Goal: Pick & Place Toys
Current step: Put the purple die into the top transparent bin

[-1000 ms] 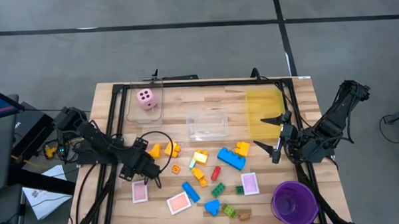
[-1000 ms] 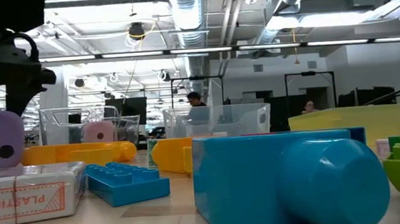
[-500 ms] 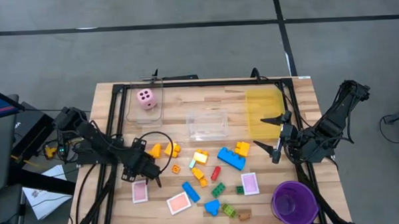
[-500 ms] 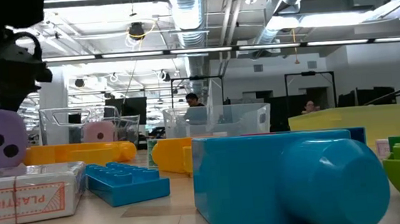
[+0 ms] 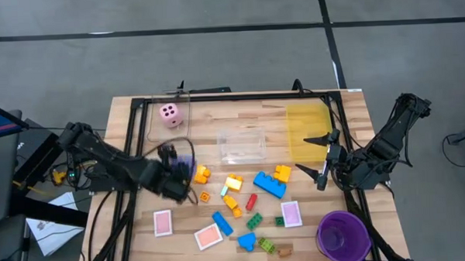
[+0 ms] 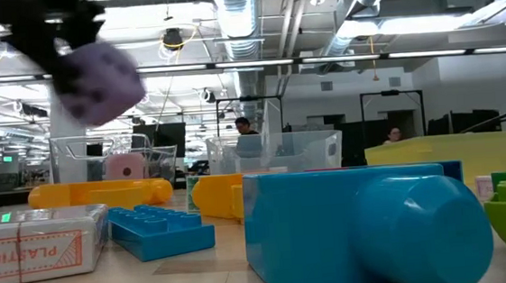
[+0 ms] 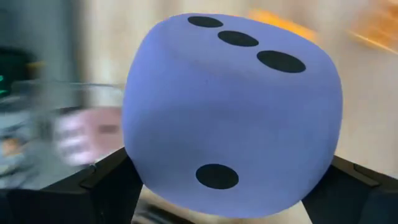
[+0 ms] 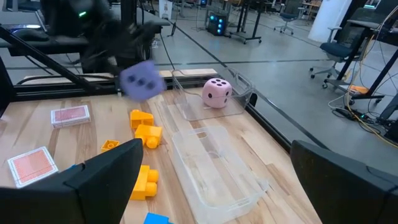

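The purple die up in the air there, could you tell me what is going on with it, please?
The left claw has the purple die clamped between its fingers and carries it above the table, clear of the bricks and cards. The pink die already sits in the clear bin at the back left. The right claw waits open by the yellow bin, holding nothing. Most bricks are still scattered on the wood.

Light wooden table [image 5: 356, 111] with a black frame round the edges. Sitting on it: a clear bin [image 5: 242, 144] mid-table, a yellow see-through bin [image 5: 306, 128], a purple cup [image 5: 343, 237], three pink-backed cards [image 5: 163, 223] (spread along the near side), and loose bricks [image 5: 269, 183] in blue, yellow, orange, red, green.
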Robot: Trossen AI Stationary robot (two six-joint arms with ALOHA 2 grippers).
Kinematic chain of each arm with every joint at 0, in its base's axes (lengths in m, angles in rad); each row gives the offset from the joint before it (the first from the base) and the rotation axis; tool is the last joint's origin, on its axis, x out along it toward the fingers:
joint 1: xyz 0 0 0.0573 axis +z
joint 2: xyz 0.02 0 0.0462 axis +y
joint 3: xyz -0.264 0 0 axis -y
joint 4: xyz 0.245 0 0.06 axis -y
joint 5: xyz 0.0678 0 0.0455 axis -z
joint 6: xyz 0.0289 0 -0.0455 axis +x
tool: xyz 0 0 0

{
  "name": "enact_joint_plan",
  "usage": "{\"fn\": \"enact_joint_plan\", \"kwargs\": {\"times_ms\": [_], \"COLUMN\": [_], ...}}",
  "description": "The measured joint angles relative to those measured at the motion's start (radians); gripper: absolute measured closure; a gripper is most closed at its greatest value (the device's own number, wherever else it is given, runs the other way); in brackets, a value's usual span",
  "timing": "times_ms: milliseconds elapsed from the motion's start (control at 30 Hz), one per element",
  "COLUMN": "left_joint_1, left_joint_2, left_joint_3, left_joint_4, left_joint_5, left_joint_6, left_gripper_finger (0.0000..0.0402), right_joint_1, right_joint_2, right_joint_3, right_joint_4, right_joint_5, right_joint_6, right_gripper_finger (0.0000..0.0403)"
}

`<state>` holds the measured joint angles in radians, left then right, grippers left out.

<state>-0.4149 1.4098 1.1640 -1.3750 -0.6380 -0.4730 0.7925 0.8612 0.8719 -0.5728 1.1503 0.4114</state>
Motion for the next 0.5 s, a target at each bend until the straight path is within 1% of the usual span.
{"fn": "enact_joint_plan", "kwargs": {"times_ms": [67,100,167,200,267,367,467,500], "left_joint_1": [0.079,0.128,0.238,0.298,0.416,0.584,0.716,0.749], "left_joint_2": [-0.011,-0.018,-0.029,-0.031,-0.033,-0.034,-0.034,-0.034], "left_joint_3": [0.025,0.033,0.045,0.047,0.047,0.047,0.047,0.047], "left_joint_4": [0.0,0.002,-0.005,-0.004,-0.005,-0.004,-0.002,-0.002], "left_joint_5": [-0.102,-0.137,-0.184,-0.192,-0.16,-0.051,0.05,0.064], "left_joint_6": [-0.007,-0.006,-0.006,-0.003,0.024,0.074,0.144,0.163], "left_gripper_finger": [0.0055,0.0055,0.0058,0.0059,0.0059,0.0059,0.0054,0.0053], "right_joint_1": [0.0,0.0,0.0,0.0,0.0,0.0,0.0,0.0], "right_joint_2": [0.0,-0.001,-0.008,-0.012,-0.013,-0.017,-0.019,-0.018], "right_joint_3": [0.0,0.0,0.0,0.0,0.0,0.0,0.0,0.0], "right_joint_4": [0.0,0.0,0.0,0.0,0.0,-0.003,-0.011,-0.019], "right_joint_5": [0.0,0.0,0.0,0.0,0.0,0.0,0.0,-0.001], "right_joint_6": [0.0,0.0,0.0,0.0,0.0,-0.001,-0.001,0.0], "right_gripper_finger": [0.0003,0.0003,0.0003,0.0003,0.0003,0.0003,0.0003,0.0003]}}
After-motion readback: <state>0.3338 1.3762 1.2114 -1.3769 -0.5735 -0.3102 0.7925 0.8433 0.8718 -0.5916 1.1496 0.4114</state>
